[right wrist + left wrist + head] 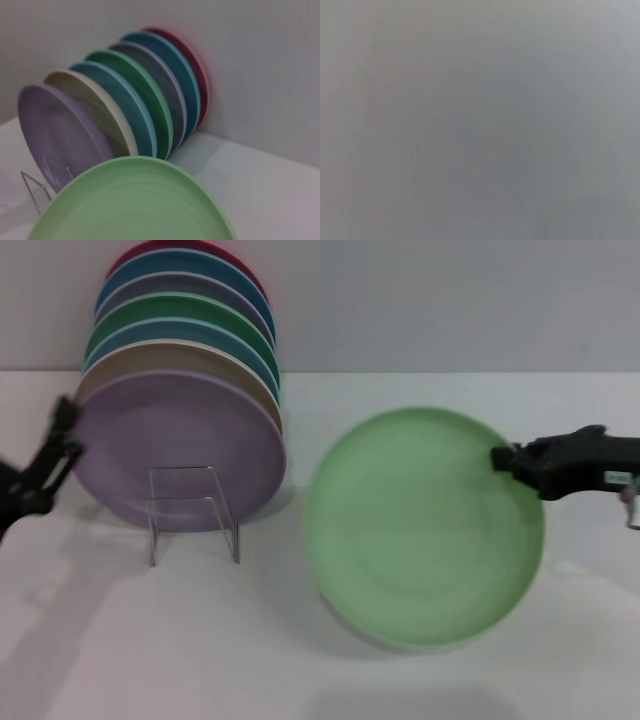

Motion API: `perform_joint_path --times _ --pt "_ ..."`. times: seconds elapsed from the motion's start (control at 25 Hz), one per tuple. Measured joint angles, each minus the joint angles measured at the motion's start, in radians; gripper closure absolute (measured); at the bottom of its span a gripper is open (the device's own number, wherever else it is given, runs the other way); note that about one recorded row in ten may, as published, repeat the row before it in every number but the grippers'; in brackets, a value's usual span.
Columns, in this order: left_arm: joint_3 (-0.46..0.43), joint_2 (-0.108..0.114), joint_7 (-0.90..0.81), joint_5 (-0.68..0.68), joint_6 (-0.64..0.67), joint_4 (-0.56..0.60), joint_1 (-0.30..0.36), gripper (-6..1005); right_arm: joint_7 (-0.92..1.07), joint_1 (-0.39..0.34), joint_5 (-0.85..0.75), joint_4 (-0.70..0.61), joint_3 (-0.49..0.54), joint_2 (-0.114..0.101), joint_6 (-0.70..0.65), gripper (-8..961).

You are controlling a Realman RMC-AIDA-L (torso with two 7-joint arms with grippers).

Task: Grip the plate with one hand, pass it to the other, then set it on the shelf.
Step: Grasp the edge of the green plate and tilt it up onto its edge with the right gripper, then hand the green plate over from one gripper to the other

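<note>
The pale green plate (425,525) hangs tilted above the white table, its face toward me. My right gripper (503,459) is shut on its right rim, reaching in from the right edge of the head view. The plate also fills the foreground of the right wrist view (135,200). My left gripper (55,445) is at the far left, just beside the lilac plate (180,445), holding nothing that I can see. The metal wire shelf (193,512) stands in front of the lilac plate, left of the green plate. The left wrist view shows only blank grey.
A row of several coloured plates (185,330) stands on edge against the back wall, lilac one in front; it also shows in the right wrist view (145,95). The metal wire rack's thin frame (32,187) shows beside the lilac plate (55,130).
</note>
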Motion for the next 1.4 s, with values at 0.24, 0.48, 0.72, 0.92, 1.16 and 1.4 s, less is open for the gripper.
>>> perform_joint_path --times 0.24,0.48,0.72,0.92,1.16,1.4 --pt "0.001 0.158 0.094 0.123 -0.672 -0.723 0.154 293 -0.156 -0.067 0.065 0.018 0.045 0.001 0.0 915" --pt "0.038 0.281 0.081 0.121 -1.374 -1.218 0.083 298 -0.249 -0.086 0.088 0.007 0.047 0.005 -0.013 914" --pt "0.017 0.215 0.157 0.107 -1.827 -1.375 -0.041 303 -0.295 -0.087 0.091 0.001 0.048 0.004 -0.03 913" --pt "-0.063 0.077 0.42 -0.038 -2.08 -1.417 -0.1 307 -0.334 -0.087 0.092 -0.012 0.05 0.005 -0.041 912" --pt "-0.208 -0.066 0.735 -0.23 -2.257 -1.403 -0.106 312 -0.345 -0.088 0.096 -0.011 0.045 0.006 -0.039 911" --pt "-0.248 -0.062 0.77 -0.316 -2.337 -1.353 -0.138 317 -0.368 -0.092 0.118 0.002 0.036 0.006 -0.023 909"
